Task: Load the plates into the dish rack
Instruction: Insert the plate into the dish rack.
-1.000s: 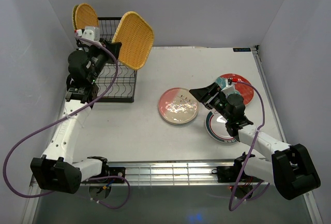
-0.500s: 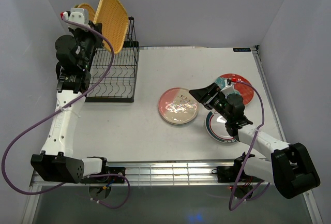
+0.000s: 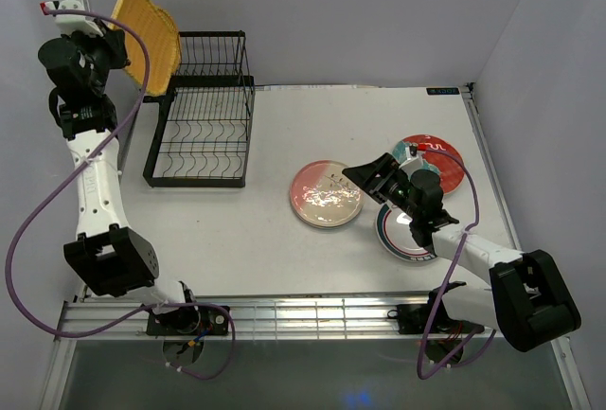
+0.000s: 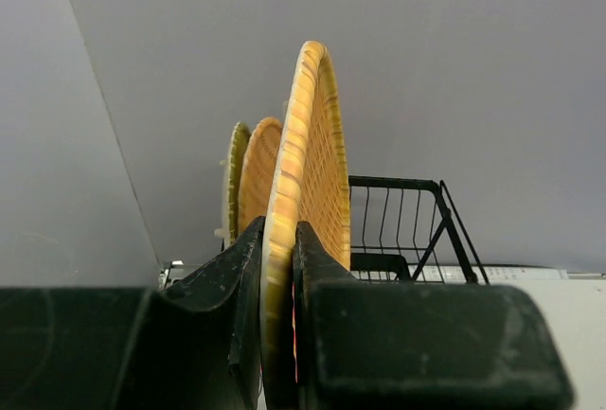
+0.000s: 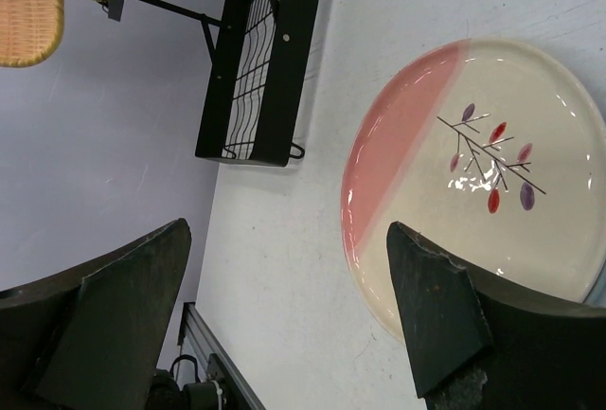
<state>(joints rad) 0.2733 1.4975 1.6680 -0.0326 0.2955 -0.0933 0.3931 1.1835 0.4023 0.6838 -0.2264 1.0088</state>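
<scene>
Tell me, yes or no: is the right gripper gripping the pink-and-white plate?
No, the right gripper stands wide open, and the pink-and-white plate lies flat on the table.

Soft, even light is falling from overhead, so my white table (image 3: 265, 230) is reading bright and the dish rack (image 3: 199, 135) is casting only a faint shadow. Small white glints are sitting on the pink-and-white plate (image 5: 473, 183). Up close, my dark fingers (image 4: 417, 344) are blurring and underexposing, while the yellow woven plate (image 4: 308, 173) is showing crisp.
</scene>
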